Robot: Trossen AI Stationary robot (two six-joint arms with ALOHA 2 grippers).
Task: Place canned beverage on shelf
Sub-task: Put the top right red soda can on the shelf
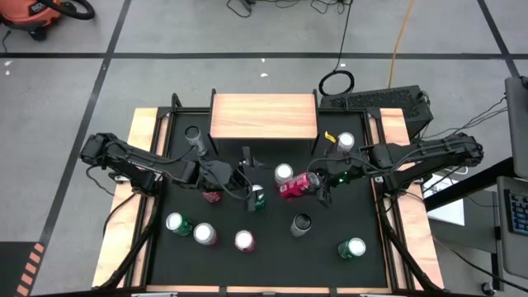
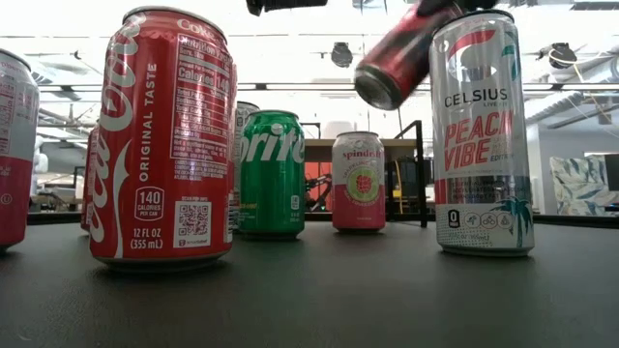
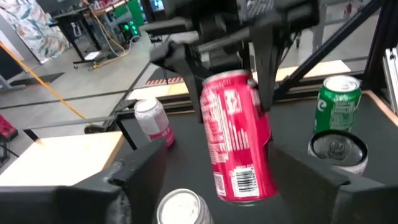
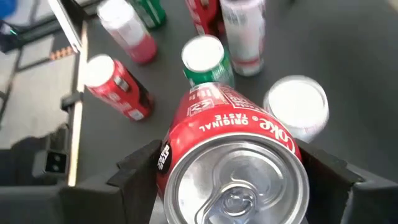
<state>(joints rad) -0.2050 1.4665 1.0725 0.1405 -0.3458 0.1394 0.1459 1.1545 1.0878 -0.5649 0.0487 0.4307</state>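
A: What labels can u read?

B: Low view: big red Coke can point(image 2: 164, 135), "ORIGINAL TASTE", "140 CALORIES", "12 FL OZ (355 mL)". Green Sprite can point(image 2: 272, 174) behind it, pink Spindrift can point(image 2: 359, 181), and a tall silver Celsius can point(image 2: 482, 130) reading "PEACH VIBE".

A: And the can being handled?

B: Another red Coke can point(image 1: 294, 186), "ORIGINAL TASTE" readable at its top rim in the right wrist view. It's in the air over the black mat point(image 1: 272, 256), near the middle, in front of the shelf point(image 1: 263, 115) and apart from it.

A: Who's got it?

B: Right gripper point(image 1: 318, 188), fingers clamped on either side of the can, jaws fairly wide bc of the can's width. Left gripper point(image 1: 245, 175) is just beside it, fingers spread, not touching the can as far as I can tell.

A: Orientation?

B: Tilted, not upright. From above, its long axis runs roughly left-right across the table, top end toward the right arm. Low view shows the bottom end pointing down-left.
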